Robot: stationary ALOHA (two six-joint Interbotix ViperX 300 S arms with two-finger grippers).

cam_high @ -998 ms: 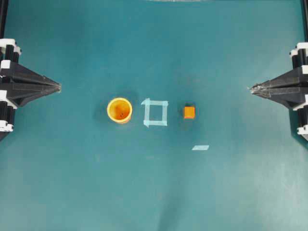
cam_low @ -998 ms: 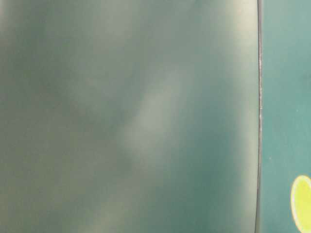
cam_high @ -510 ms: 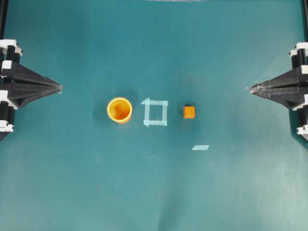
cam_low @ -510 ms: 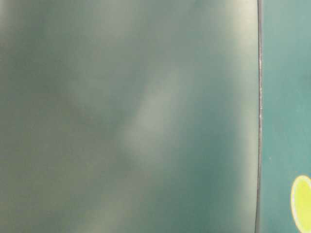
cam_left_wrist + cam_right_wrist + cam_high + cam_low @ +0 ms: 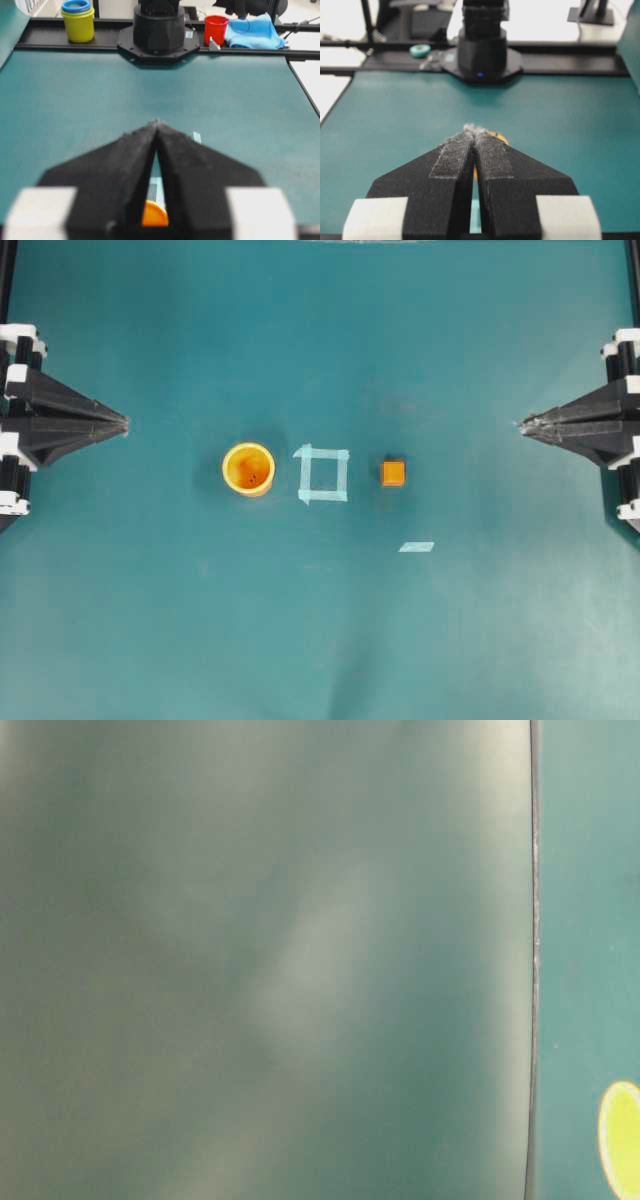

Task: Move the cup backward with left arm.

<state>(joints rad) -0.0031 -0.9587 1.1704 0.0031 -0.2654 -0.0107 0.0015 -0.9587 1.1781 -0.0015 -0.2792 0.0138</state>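
Note:
The orange-yellow cup (image 5: 248, 469) stands upright on the teal table, left of a light-blue tape square (image 5: 323, 474). My left gripper (image 5: 125, 424) is shut to a point at the left edge, well apart from the cup and a little further back. In the left wrist view the gripper (image 5: 157, 122) is shut and empty, and a slice of the cup (image 5: 155, 215) shows through the gap between its fingers. My right gripper (image 5: 522, 425) is shut and empty at the right edge, as the right wrist view (image 5: 472, 130) also shows.
A small orange cube (image 5: 393, 473) sits right of the tape square, with a loose tape strip (image 5: 416, 547) nearer the front. Beside the far arm base (image 5: 159, 27) are stacked yellow cups (image 5: 78, 20), a red cup (image 5: 216, 29) and a blue cloth (image 5: 252, 32). The table-level view is blurred.
My left gripper has shifted very slightly at the left edge. The cup, the cube and the right gripper have not moved.

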